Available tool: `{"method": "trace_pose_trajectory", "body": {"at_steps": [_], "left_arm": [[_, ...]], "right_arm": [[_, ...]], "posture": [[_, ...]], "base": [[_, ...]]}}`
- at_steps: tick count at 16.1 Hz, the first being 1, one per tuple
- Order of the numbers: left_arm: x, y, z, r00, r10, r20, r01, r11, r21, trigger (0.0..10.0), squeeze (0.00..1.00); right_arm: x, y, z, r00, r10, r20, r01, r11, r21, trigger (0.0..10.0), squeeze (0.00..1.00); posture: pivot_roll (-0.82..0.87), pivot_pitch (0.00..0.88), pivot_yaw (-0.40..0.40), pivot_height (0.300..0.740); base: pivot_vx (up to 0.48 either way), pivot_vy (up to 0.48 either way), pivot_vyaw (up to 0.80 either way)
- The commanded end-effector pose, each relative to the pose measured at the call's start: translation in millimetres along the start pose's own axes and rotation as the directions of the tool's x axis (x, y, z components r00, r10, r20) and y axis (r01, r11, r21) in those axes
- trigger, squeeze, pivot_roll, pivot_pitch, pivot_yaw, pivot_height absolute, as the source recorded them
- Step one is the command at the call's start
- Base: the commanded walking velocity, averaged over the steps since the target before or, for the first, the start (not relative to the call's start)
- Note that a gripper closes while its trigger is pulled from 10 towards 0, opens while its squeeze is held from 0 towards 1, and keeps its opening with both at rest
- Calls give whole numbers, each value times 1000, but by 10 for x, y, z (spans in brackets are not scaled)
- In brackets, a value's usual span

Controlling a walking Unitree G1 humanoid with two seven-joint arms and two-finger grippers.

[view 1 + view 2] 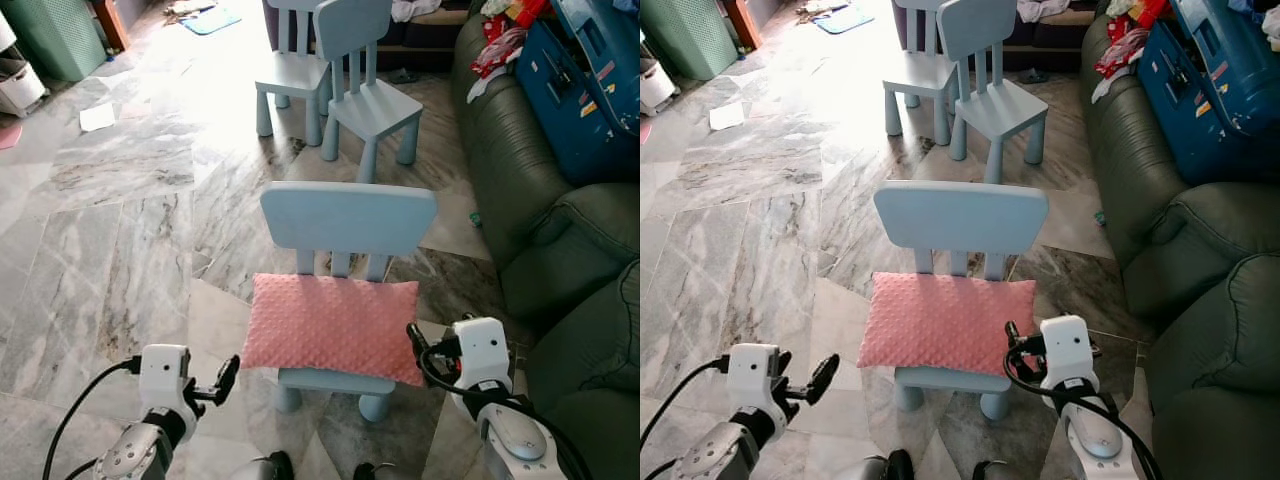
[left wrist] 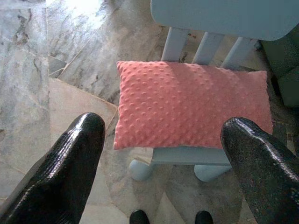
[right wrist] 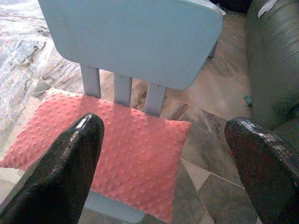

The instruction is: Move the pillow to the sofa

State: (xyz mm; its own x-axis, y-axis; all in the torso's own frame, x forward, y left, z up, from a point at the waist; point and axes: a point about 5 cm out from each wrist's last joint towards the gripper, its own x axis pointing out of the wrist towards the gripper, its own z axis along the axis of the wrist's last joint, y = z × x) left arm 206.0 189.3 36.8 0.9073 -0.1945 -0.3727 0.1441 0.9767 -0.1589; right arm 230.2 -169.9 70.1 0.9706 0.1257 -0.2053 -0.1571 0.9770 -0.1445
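One pink pillow (image 1: 335, 326) lay flat on the seat of the small pale-blue chair (image 1: 348, 222) directly ahead of me, its dotted, bumpy fabric plain in both wrist views. It was rectangular and wider than the seat, so both ends overhung the seat's sides, and its long back edge sat against the slats of the chair back.

My left gripper (image 1: 226, 382) hovered well above the level of the pillow's near left corner, clear of it. Its two black fingers (image 2: 65, 168) were spread wide and held nothing; the left wrist view looked between them at the pillow and the chair legs.

My right gripper (image 1: 414, 338) was well above the level of the pillow's right end, clear of it. Those fingers (image 3: 60, 172) were also spread wide and empty, framing the pillow and the chair back in the right wrist view.

To my right stood the dark green sofa (image 1: 545, 225), with a blue suitcase (image 1: 585, 85) and some clothes piled on its far end. Two more pale-blue chairs (image 1: 365, 85) stood farther off on the grey marble floor (image 1: 110, 230).
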Motion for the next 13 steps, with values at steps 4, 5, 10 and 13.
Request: {"method": "trace_pose_trajectory", "body": {"at_steps": [4,5,10,13], "left_arm": [[-17,-8,-14,1000,-5,-3,5,1000,2,10000,0],[-19,-9,-15,1000,-5,-3,5,1000,1,10000,0],[-5,-21,-14,1000,-9,-4,9,1000,2,10000,0],[6,-19,-7,1000,-6,-1,6,1000,2,10000,0]], "right_arm": [[-9,31,45,1000,12,14,-12,1000,5,10000,0],[-6,34,46,1000,14,15,-14,1000,4,10000,0],[1,32,44,1000,19,15,-19,1000,0,10000,0],[5,28,45,1000,20,16,-20,1000,-4,10000,0]], "posture": [[-83,188,28,740],[-83,187,27,740],[-84,186,24,740],[-85,185,24,740]], "base": [[0,0,0],[0,0,0],[0,0,0],[0,0,0]]}}
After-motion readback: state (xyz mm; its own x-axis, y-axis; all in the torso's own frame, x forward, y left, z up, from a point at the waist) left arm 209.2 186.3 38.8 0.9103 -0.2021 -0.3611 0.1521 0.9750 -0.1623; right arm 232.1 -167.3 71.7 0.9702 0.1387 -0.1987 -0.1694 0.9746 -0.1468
